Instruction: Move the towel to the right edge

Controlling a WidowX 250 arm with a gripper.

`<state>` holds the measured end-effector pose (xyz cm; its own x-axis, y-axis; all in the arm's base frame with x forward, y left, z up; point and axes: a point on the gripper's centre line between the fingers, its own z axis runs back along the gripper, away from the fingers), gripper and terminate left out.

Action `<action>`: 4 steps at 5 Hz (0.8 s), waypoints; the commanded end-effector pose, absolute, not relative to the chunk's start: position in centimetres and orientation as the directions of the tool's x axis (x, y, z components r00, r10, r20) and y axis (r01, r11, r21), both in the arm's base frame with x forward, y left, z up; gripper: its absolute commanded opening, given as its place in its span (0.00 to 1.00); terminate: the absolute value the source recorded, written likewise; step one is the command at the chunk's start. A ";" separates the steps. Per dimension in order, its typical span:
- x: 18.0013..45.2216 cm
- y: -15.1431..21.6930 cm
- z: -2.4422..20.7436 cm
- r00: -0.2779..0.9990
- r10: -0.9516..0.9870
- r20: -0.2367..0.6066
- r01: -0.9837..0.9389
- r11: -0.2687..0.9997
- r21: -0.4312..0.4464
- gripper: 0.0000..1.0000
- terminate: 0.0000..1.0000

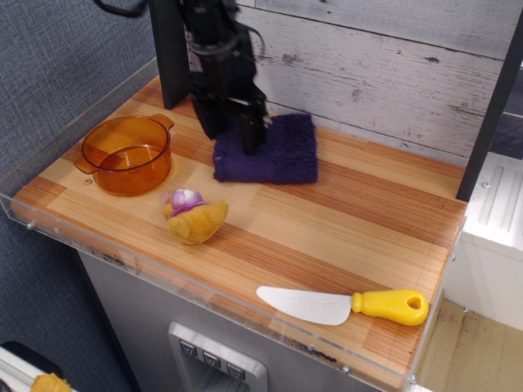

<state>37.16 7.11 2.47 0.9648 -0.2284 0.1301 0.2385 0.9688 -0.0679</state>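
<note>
The dark purple towel (pixel 282 151) lies flat at the back middle of the striped wood tabletop (pixel 343 220). My black gripper (pixel 232 140) has come down on the towel's left part. Its jaws stand apart: one fingertip (pixel 211 126) is at the towel's left border and the other (pixel 252 139) rests on the cloth. It hides the towel's back-left corner. The right edge (pixel 439 298), a short side with a clear rim, lies far to the right of the towel.
An orange transparent pot (pixel 127 155) stands at the left. A yellow plush with a purple top (pixel 194 216) lies in front of the towel. A white knife with a yellow handle (pixel 351 305) lies near the front right. A grey plank wall (pixel 368 65) is behind.
</note>
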 end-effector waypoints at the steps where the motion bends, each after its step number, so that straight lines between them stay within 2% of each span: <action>1: 37.2 5.3 1.9 0.945 -0.307 0.116 0.312 0.949 -0.033 1.00 0.00; 3: 36.8 4.5 1.2 0.939 -0.329 0.102 0.336 0.940 -0.056 1.00 0.00; 4: 37.0 2.4 1.0 0.905 -0.417 0.083 0.422 0.905 -0.062 1.00 0.00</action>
<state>37.60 3.36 1.36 0.9184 -0.3839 0.0954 0.3899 0.9193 -0.0541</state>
